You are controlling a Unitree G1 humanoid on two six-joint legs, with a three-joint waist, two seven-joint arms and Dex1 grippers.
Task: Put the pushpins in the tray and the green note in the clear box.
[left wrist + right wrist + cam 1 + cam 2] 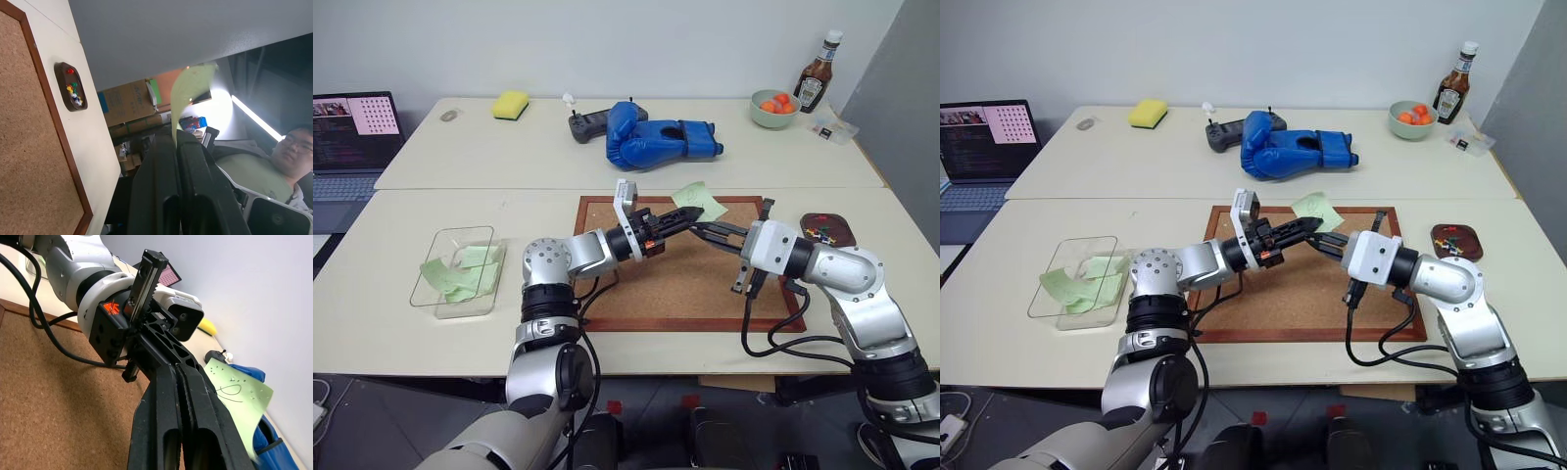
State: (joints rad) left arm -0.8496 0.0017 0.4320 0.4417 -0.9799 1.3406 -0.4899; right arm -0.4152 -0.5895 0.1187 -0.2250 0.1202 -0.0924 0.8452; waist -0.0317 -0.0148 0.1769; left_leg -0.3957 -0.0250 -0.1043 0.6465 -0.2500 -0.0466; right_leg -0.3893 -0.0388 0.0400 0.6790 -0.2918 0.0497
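The green note (693,198), a pale green slip with a dark scribble, hangs in the air over the corkboard (685,284). My left gripper (701,211) is shut on its lower edge, and the left wrist view shows the paper rising from between the closed fingers (193,161). Reaching in from the right, my right gripper (703,228) meets it at the same spot, shut, with the note (239,396) beside its tips. The dark brown tray (842,223) sits to the right of the corkboard with several coloured pushpins (817,233) in it. The clear box (460,231) stands at the left.
Crumpled pale green papers (460,274) lie in the clear box. On the far table are a blue boxing glove (661,137), a controller (587,124), a yellow sponge (511,104), a laptop (352,132), a bowl of oranges (774,108) and a sauce bottle (817,73). A seated person (288,156) is nearby.
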